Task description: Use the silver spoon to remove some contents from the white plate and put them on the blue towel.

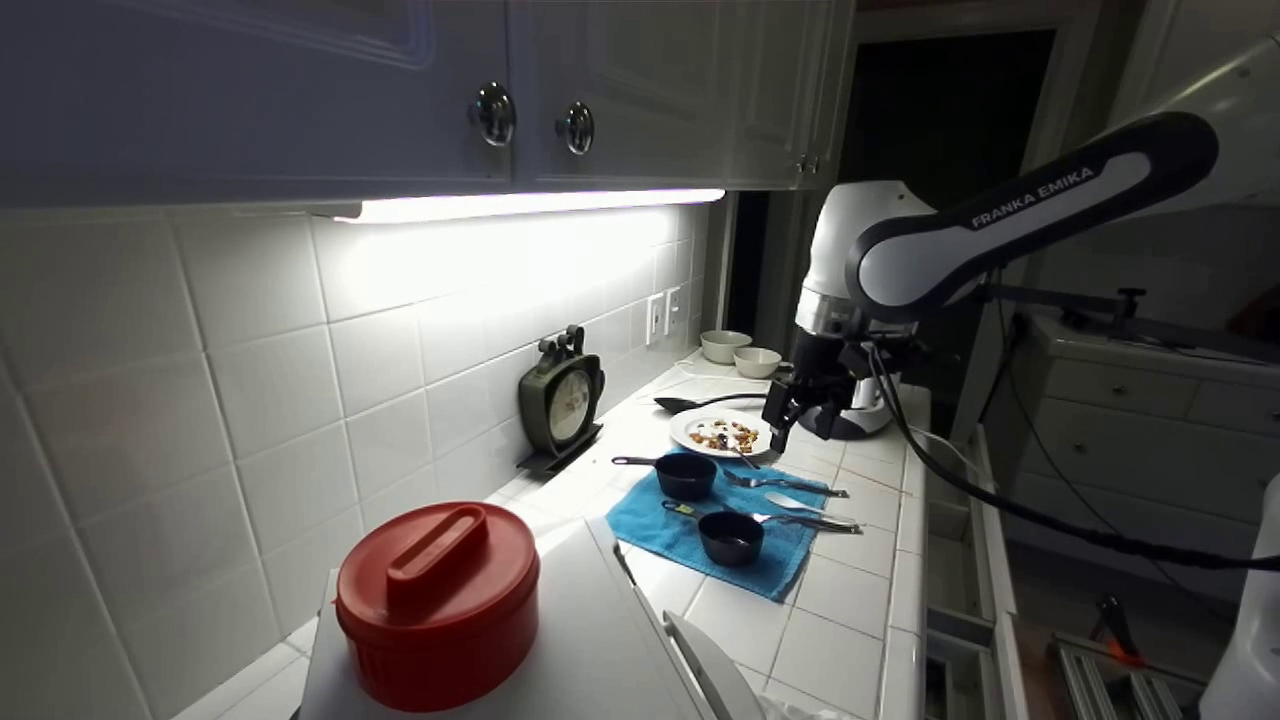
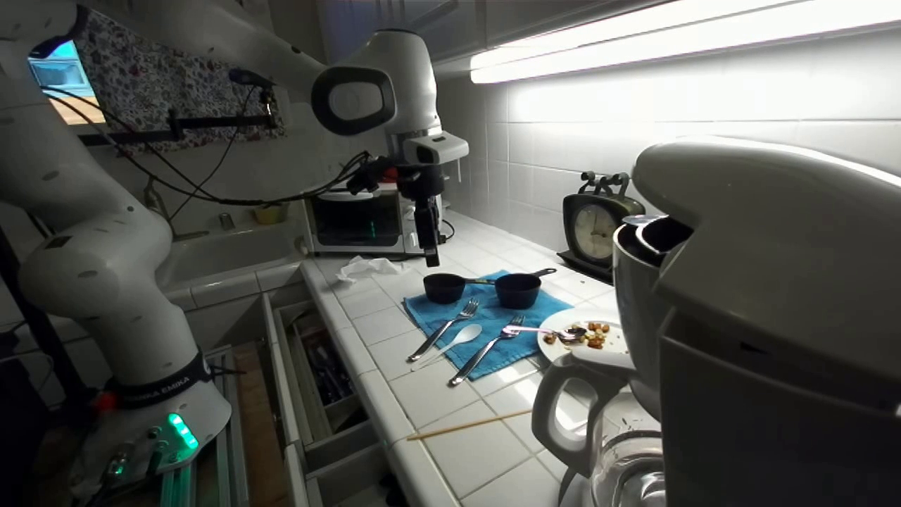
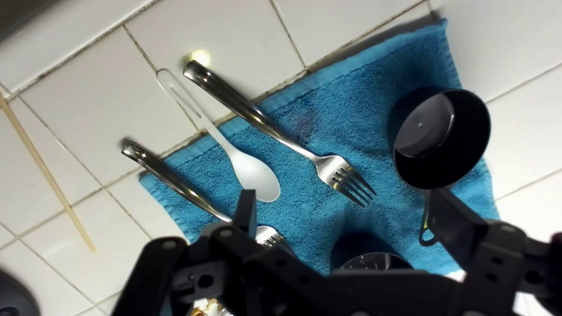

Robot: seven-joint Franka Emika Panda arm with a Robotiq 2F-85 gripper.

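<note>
The white plate [image 1: 683, 428] lies at the towel's edge in both exterior views [image 2: 565, 319]. The contents [image 1: 735, 435], small brown and dark bits, sit on it; some show at the wrist view's lower left [image 3: 207, 308]. A spoon [image 2: 528, 329] rests with its silver bowl among the contents; its pale pinkish handle reaches over the towel. It is mostly hidden in the wrist view. The blue towel [image 2: 424, 308] lies flat on the counter, also under the gripper in the wrist view [image 3: 303, 219]. My gripper [image 3: 351, 217] is open and empty, above the towel, pointing down [image 2: 430, 250].
Two black measuring cups [image 3: 439, 136], two forks [image 3: 250, 112] and a white spoon [image 3: 254, 175] lie on the towel. A black ladle [image 1: 680, 404] lies behind the plate. A scale [image 2: 598, 222] stands by the wall. A coffee maker [image 2: 774, 338] is beside the plate. A drawer [image 2: 317, 373] is open.
</note>
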